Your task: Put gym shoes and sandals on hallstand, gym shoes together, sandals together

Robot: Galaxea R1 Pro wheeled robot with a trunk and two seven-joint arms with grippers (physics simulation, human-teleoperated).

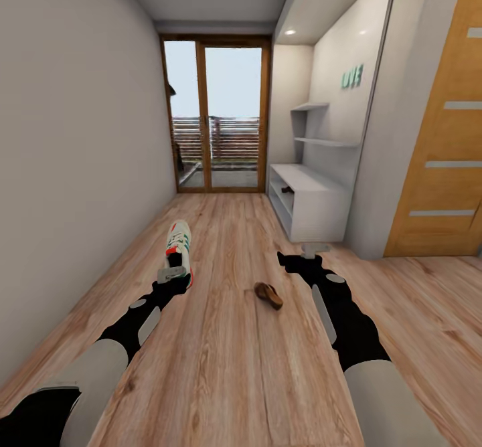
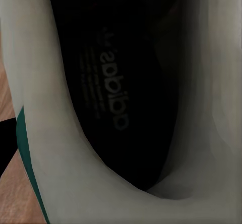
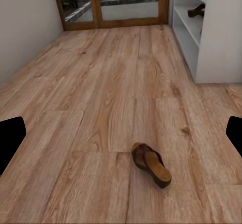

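The left gripper [image 1: 172, 274] hangs over the heel of a cream-white lace-up sneaker with green stripes [image 1: 179, 246], with the light wood-grain plank floor [image 1: 221, 360] in view; the gripper's fingertips are hidden, so its grip cannot be told. Right of it lies a small dark-brown leather sandal [image 1: 268, 295]. The right gripper [image 1: 314, 248] spreads wide, empty. Farther right, the pale grey-white hallstand [image 1: 309, 196] shelters a dark, sandal-like shape [image 3: 196, 10], too small to identify.

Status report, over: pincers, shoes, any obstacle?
Left pincer at gym shoe, grip unclear. Right pincer open. One sandal on floor, one inside hallstand. No obstacle seen.
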